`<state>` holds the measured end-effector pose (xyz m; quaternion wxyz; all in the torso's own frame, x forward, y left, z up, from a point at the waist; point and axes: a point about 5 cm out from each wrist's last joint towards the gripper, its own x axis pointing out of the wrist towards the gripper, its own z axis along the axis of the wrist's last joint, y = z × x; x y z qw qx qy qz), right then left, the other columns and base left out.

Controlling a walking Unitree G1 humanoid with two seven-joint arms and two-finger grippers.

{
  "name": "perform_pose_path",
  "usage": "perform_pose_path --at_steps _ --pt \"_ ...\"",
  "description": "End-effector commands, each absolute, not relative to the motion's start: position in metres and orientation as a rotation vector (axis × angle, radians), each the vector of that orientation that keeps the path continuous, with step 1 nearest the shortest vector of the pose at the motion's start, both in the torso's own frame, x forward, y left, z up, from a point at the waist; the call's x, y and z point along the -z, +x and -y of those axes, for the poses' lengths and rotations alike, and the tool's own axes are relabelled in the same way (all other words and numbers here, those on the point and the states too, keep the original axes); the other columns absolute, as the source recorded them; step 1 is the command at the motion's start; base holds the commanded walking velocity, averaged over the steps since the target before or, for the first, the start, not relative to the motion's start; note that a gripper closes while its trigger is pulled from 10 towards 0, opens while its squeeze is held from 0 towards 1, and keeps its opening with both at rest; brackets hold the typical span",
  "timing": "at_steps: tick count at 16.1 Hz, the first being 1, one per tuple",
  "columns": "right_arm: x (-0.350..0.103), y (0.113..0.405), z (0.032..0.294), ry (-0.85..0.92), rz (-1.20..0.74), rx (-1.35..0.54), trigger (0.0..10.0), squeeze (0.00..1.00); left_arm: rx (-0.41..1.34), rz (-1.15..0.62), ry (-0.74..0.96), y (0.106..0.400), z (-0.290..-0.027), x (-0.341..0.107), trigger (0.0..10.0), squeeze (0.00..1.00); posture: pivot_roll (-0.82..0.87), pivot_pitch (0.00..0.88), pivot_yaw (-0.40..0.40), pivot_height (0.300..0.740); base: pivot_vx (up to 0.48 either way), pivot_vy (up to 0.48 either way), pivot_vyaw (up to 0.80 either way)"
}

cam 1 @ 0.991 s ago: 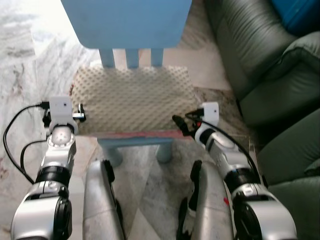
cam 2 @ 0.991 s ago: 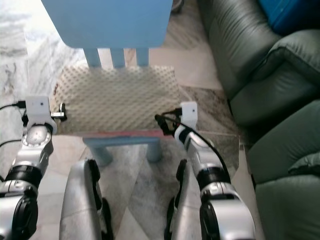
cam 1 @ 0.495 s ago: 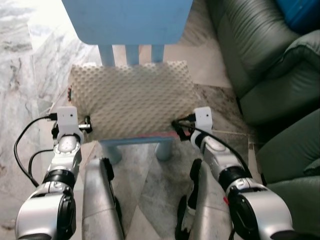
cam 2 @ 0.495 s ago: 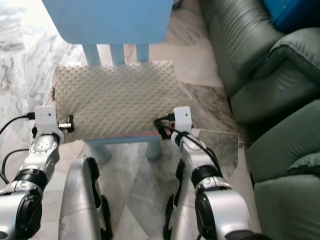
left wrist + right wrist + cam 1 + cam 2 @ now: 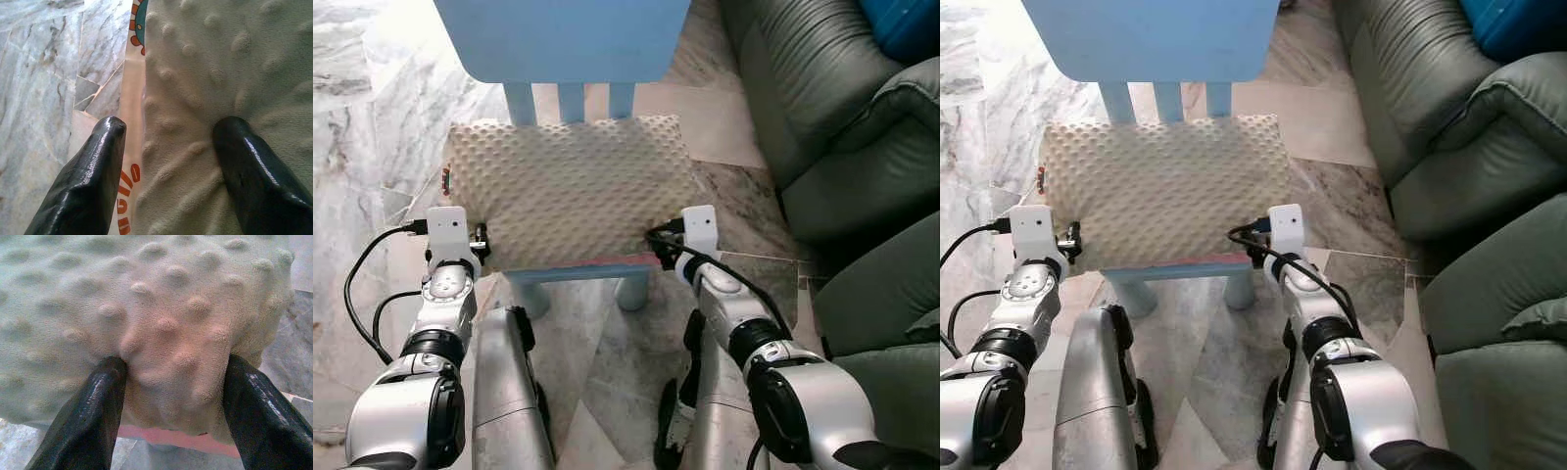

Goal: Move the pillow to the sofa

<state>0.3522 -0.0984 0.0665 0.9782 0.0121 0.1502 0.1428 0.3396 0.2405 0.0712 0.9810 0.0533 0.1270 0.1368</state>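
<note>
Left pincer (image 5: 480, 242) sits at the pillow's (image 5: 570, 186) left end, near the front corner. Left wrist view: one black finger (image 5: 244, 166) presses into the bumpy cream fabric, the other finger (image 5: 85, 181) lies outside, beside a printed orange-and-teal tag (image 5: 128, 161) along the pillow's edge, with marble floor (image 5: 44, 73) beyond. Fingers spread apart, not clamped on the pillow.

Right pincer (image 5: 658, 245) is at the pillow's right front corner. Right wrist view: both fingers (image 5: 90, 411) straddle the corner, fabric bulging between them and dented at each fingertip. Pincer reads as open on the pillow.

Pillow: cream, covered in raised bumps, lying flat across the seat of a small light-blue chair (image 5: 568, 39). It overhangs the seat on both sides; its back edge meets the chair's back slats. A pink strip shows along the seat's front edge under the pillow.

Sofa (image 5: 842, 127): dark grey-green leather, on the robot's right, apart from the chair. Blue object (image 5: 906, 24) rests on it at the far corner.

Floor (image 5: 372, 127): grey-veined marble tiles.
</note>
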Motion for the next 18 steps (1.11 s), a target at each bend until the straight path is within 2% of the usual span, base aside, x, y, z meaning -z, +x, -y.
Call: perform_pose_path --at_steps 1,5,10,16,18 --pt "-0.058 0.347 0.097 0.025 -0.338 -0.291 0.0 0.00 -0.261 -0.321 0.091 0.332 -0.237 -0.056 0.0 0.00 0.02 0.337 -0.095 0.517 0.000 0.000 0.00" --pt "-0.055 0.346 0.101 0.023 -0.350 -0.283 0.0 0.00 -0.244 -0.335 0.033 0.331 -0.233 -0.052 0.0 0.00 0.02 0.325 -0.095 0.517 0.000 0.000 0.00" --pt "-0.055 0.346 0.102 0.013 -0.351 -0.285 0.0 0.00 -0.273 -0.367 -0.160 0.328 -0.231 -0.044 0.0 0.00 0.03 0.306 -0.098 0.517 0.000 0.000 0.00" --pt "-0.067 0.355 0.107 -0.012 -0.323 -0.289 0.0 0.00 -0.314 -0.368 -0.237 0.334 -0.232 -0.051 0.0 0.00 0.02 0.223 -0.103 0.517 0.000 0.000 0.00" --pt "-0.072 0.358 0.111 -0.012 -0.302 -0.309 0.0 0.00 -0.299 -0.342 -0.236 0.340 -0.229 -0.057 0.0 0.00 0.04 0.166 -0.109 0.517 0.000 0.000 0.00"
